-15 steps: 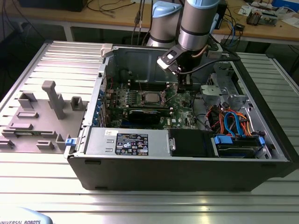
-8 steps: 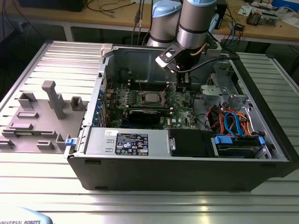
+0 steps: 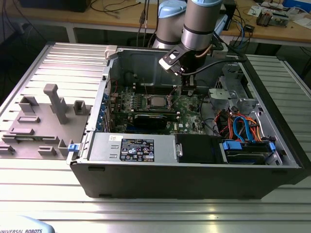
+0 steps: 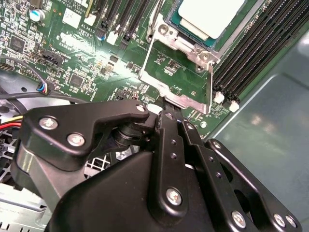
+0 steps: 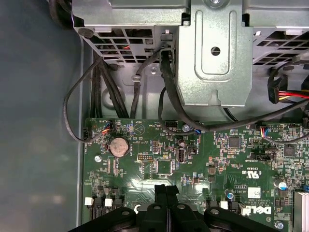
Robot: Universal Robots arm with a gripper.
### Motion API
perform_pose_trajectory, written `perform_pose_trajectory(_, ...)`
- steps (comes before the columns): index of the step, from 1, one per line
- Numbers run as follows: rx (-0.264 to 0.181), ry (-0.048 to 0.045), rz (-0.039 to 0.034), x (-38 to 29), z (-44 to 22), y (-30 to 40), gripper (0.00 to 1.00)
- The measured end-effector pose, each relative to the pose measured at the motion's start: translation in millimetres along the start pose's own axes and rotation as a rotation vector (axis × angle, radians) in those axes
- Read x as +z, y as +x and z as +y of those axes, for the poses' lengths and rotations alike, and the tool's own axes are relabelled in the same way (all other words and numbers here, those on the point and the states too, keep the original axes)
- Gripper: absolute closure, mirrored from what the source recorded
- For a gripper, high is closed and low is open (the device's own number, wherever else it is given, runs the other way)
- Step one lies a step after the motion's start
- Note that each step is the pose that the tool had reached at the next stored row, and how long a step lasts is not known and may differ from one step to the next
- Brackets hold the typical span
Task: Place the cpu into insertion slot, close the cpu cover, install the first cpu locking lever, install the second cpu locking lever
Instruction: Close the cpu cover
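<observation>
Gripper (image 4: 169,115): two fingers pressed together, tips at the free edge of the cpu cover (image 4: 176,72). No lip is nipped between them. Arm (image 3: 200,24) drops near-vertical into the open computer case (image 3: 170,179), wrist close to the back wall. One cover, swung open, the green circuit board (image 5: 203,159) showing through its window. One cpu (image 4: 210,17), partly cut off, sits in the insertion slot (image 4: 179,42), mid-board.
</observation>
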State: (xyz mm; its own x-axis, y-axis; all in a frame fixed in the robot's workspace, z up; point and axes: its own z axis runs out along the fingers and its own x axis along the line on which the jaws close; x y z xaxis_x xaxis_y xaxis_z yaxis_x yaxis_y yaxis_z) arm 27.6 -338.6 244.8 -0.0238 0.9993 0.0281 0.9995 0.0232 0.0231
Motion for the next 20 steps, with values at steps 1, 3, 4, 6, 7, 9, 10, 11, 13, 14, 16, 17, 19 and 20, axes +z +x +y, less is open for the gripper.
perform_pose_trajectory(1, 0.0, 0.0, 0.0, 0.0, 0.0, 0.0, 0.89)
perform_pose_trajectory(3, 0.0, 0.0, 0.0, 0.0, -0.1, 0.0, 0.89)
perform_pose_trajectory(4, 0.0, 0.0, 0.0, 0.0, -0.1, 0.0, 0.89)
perform_pose_trajectory(6, 0.0, 0.0, 0.0, 0.0, -0.1, 0.0, 0.89)
perform_pose_trajectory(7, 0.0, 0.0, 0.0, 0.0, -0.2, 0.0, 0.89)
perform_pose_trajectory(9, 0.0, 0.0, 0.0, 0.0, -0.2, 0.0, 0.89)
perform_pose_trajectory(10, 0.0, 0.0, 0.0, 0.0, -0.2, 0.0, 0.89)
perform_pose_trajectory(11, 0.0, 0.0, 0.0, 0.0, -0.2, 0.0, 0.89)
perform_pose_trajectory(13, 0.0, -0.0001, 0.0007, -0.1, -5.3, 0.2, 0.89)
perform_pose_trajectory(14, 0.0, 0.0, 0.0015, -0.1, -5.9, 0.2, 0.89)
perform_pose_trajectory(16, 0.0, -0.0001, 0.0035, -0.2, -7.3, 0.2, 0.89)
perform_pose_trajectory(17, 0.0, -0.0001, 0.0051, -0.2, -8.4, 0.2, 0.89)
perform_pose_trajectory(19, 0.0, -0.0001, 0.0053, -0.2, -8.5, 0.2, 0.89)
perform_pose_trajectory(20, 0.0, -0.0001, 0.0054, -0.2, -8.5, 0.2, 0.89)
